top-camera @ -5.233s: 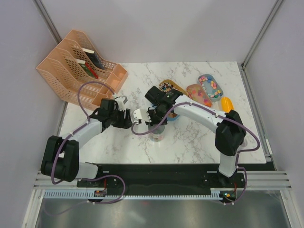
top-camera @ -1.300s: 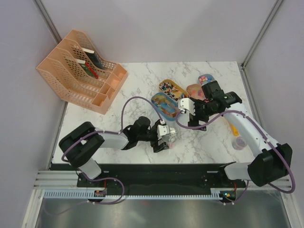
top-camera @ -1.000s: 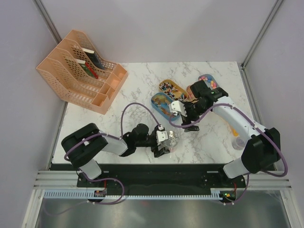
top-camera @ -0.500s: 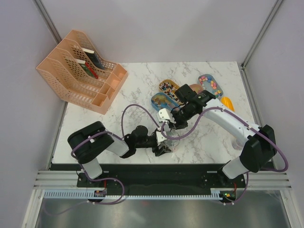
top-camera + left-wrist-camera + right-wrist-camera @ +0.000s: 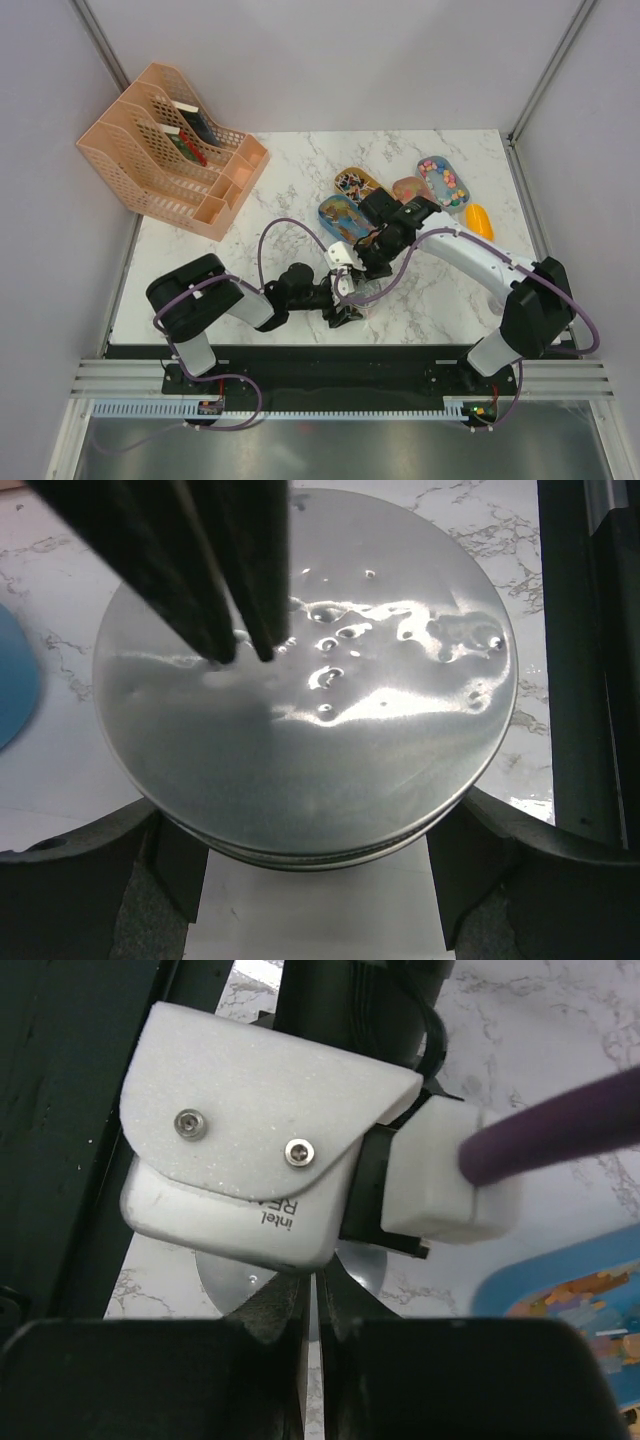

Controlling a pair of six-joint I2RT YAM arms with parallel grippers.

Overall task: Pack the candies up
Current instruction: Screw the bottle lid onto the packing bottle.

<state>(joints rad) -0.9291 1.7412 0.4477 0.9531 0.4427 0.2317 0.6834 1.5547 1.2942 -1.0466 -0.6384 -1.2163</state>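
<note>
Metal-lidded jar (image 5: 305, 680) clamped in left gripper (image 5: 310, 870), closed right gripper (image 5: 240, 650) at lid; upper-right candies (image 5: 445, 185) likely light, slippery: scoop, never pinch.

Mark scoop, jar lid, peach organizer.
scoop (image 5: 479, 220): top view, middle of its yellow body.
jar lid (image 5: 330, 720): left wrist view, centre of its silver face.
organizer (image 5: 140, 185): top view, near mesh wall.

Shiny, dimpled silvery foil (image 5: 305, 710) on the container (image 5: 300, 856), matt black fingers (image 5: 140, 550), glossy marble-look tabletop (image 5: 290, 180), peach plastic rack (image 5: 150, 150)
</note>
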